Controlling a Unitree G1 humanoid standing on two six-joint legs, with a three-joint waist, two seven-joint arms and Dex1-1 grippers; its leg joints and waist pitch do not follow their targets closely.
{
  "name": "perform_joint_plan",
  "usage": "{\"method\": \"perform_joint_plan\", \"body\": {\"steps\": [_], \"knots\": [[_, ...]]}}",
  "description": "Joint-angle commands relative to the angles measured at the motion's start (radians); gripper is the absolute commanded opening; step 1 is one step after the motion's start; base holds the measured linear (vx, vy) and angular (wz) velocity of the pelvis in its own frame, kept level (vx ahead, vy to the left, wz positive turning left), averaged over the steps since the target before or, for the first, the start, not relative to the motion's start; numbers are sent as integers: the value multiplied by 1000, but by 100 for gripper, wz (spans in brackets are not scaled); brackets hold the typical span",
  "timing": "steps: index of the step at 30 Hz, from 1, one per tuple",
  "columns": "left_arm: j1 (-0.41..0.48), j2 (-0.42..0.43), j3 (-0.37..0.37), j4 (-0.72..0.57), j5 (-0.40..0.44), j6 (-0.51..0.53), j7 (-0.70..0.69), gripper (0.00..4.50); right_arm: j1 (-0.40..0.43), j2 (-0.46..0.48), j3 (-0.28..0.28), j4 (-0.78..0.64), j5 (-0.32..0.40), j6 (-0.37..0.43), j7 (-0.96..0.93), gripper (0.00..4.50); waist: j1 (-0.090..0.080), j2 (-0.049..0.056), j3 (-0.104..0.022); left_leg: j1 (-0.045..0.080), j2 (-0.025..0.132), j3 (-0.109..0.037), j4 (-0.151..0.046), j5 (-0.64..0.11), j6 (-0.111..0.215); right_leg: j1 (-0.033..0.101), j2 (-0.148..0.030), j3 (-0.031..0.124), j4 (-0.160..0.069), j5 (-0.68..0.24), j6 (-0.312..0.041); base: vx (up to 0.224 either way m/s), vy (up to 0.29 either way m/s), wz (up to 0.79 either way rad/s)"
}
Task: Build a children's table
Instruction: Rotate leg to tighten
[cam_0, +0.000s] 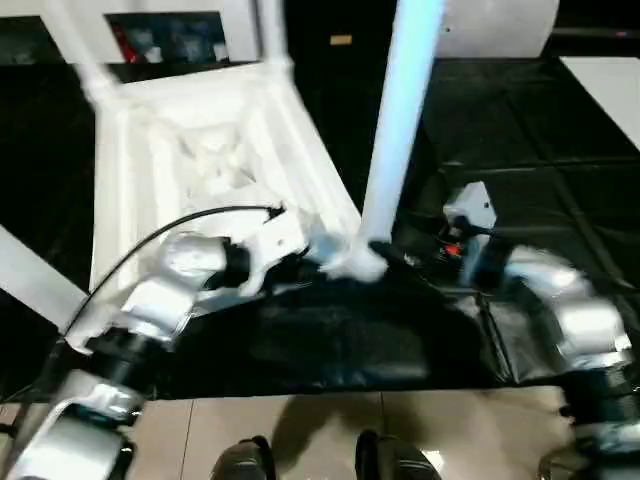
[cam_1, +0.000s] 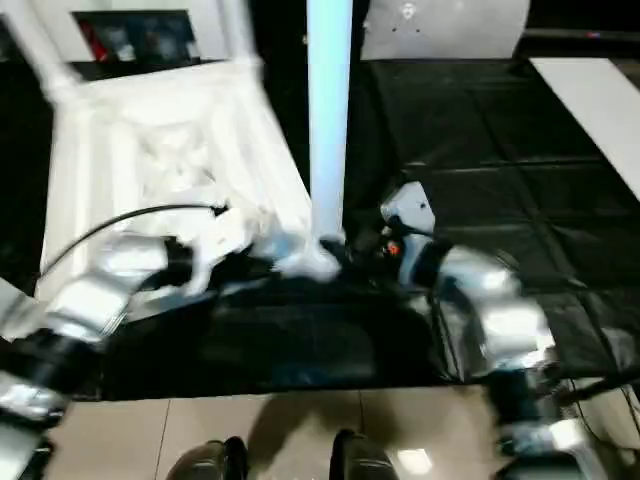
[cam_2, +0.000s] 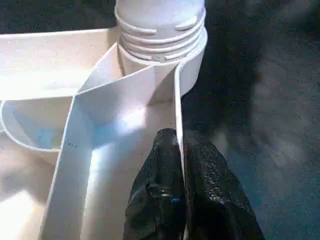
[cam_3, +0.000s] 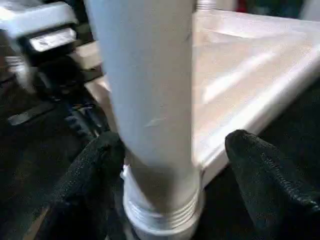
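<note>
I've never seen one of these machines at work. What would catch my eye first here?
Probably the tall white leg standing upright in the near corner socket of the upside-down white table top, which lies on the black work table. The left gripper pinches the top's thin edge wall just beside that socket, jaws shut on it. The right gripper sits around the leg's base with its jaws apart, one either side.

The children's table (cam_0: 200, 150) lies upside down on the work table (cam_0: 520, 140), its underside up; a leg (cam_0: 400, 130) stands upright in the near right corner socket (cam_2: 160, 55); the left gripper (cam_2: 181, 150) sits at the near rim just left of that socket; the right gripper (cam_3: 175, 175) straddles the leg's base from the right.
</note>
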Motion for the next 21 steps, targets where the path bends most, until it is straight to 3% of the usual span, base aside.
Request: {"method": "perform_joint_plan", "body": {"steps": [1, 11, 18, 21], "knots": [[-14, 16, -49, 10, -4, -58, -96, 0, -6, -37, 55, 9, 8, -24, 128, 351, 1, -7, -78, 14, 53, -11, -56, -115, 140, 61, -80, 56, -61, -164, -263, 0, 0, 0], [-35, 55, -90, 35, 3, -143, -223, 0, -101, -48, 127, 152, -25, -85, 287, 270, 15, -13, -81, 14, 56, -9, -55, -108, 122, 60, -83, 57, -57, -176, -269, 0, 0, 0], [-37, 50, -94, 41, -2, -158, -237, 0, -124, -22, 143, 184, -17, -100, 318, 204, 18, -14, -83, 11, 56, -10, -55, -97, 126, 62, -84, 56, -54, -159, -276, 0, 0, 0], [-35, 51, -93, 45, -1, -162, -237, 0, -119, -22, 147, 177, -7, -91, 337, 196, 18, -14, -84, 12, 56, -9, -55, -106, 120, 62, -84, 56, -56, -184, -269, 0, 0, 0]]}}
